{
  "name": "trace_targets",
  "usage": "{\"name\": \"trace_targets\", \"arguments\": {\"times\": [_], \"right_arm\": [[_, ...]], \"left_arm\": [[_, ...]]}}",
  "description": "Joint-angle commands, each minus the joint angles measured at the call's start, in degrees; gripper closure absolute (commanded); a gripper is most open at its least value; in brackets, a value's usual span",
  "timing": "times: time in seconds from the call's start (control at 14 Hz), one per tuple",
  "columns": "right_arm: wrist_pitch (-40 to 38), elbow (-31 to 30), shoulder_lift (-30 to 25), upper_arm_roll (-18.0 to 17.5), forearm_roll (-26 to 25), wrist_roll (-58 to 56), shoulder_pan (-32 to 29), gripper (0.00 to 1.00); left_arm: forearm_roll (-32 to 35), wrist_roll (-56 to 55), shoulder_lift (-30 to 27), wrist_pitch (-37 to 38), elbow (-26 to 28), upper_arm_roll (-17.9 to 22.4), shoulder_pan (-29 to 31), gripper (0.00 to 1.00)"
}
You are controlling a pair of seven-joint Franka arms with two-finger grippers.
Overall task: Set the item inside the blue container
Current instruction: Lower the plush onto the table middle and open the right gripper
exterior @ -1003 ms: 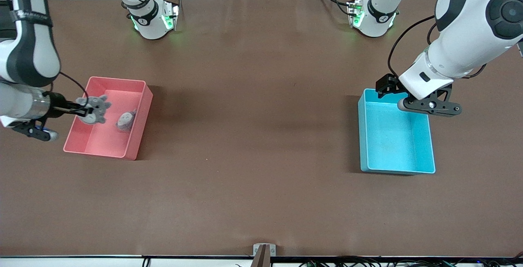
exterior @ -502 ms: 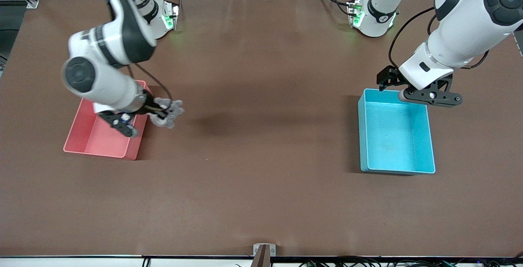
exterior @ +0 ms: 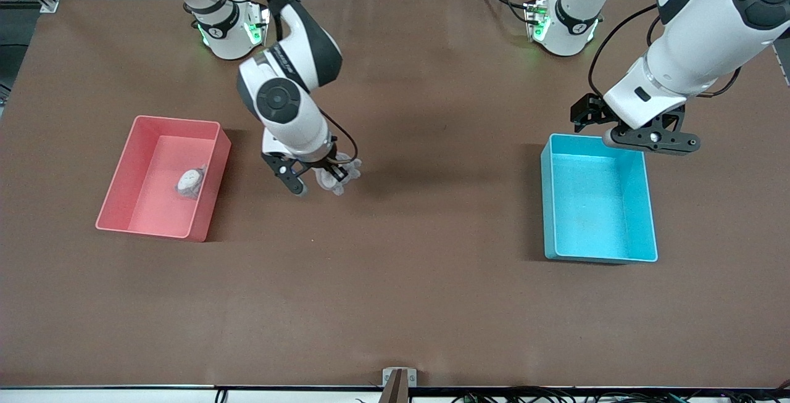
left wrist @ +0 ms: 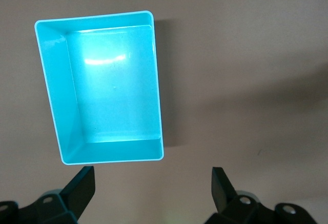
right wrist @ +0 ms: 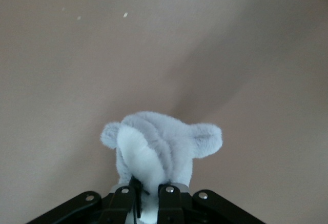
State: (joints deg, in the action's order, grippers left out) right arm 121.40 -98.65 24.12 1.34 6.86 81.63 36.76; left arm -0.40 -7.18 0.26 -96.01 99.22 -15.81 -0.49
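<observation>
Since the earlier frames the right gripper has swung out of the pink bin and now hangs over bare table between the two bins, with the grey plush toy clamped between its fingers. The right wrist view shows the toy pinched low on its body, its head and ears poking out past the fingertips. A second plush toy lies in the pink bin.

The blue container sits well apart from the right gripper, toward the left arm's end of the table, and looks empty. The left gripper hovers over that container's rim on the side toward the robots' bases, its jaws spread wide and holding nothing in the left wrist view.

The main risks from here: the soft toy could slip from so narrow a pinch during the long carry, and the right arm may meet the left gripper, which waits just where the drop must happen. Releasing early would leave the toy on the table.
</observation>
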Motion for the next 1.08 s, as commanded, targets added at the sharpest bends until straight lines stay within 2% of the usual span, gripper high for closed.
{"name": "trace_targets", "arguments": {"times": [0.0,0.5,0.86,0.93,1.0], "right_arm": [[-1.0,6.7,4.4,0.8,0.1,5.0,2.0,1.0],[4.4,7.4,9.6,0.9,0.0,12.2,7.6,1.0],[12.4,7.8,14.4,0.9,0.0,16.5,9.7,0.95],[13.0,7.8,14.5,0.9,0.0,16.5,9.7,0.83],[13.1,7.8,14.5,0.9,-0.2,16.4,9.7,0.37]], "left_arm": [[-0.1,-0.6,-1.6,0.4,1.4,-0.4,0.5,0.0],[-0.1,-2.3,-1.5,0.0,1.6,-0.5,0.0,0.0],[-0.2,-14.6,0.6,-2.4,1.3,-6.4,-0.1,0.0],[-0.2,-15.0,1.0,-3.1,1.4,-6.9,-0.1,0.0],[-0.2,-15.1,1.4,-3.4,1.4,-7.0,-0.1,0.0]]}}
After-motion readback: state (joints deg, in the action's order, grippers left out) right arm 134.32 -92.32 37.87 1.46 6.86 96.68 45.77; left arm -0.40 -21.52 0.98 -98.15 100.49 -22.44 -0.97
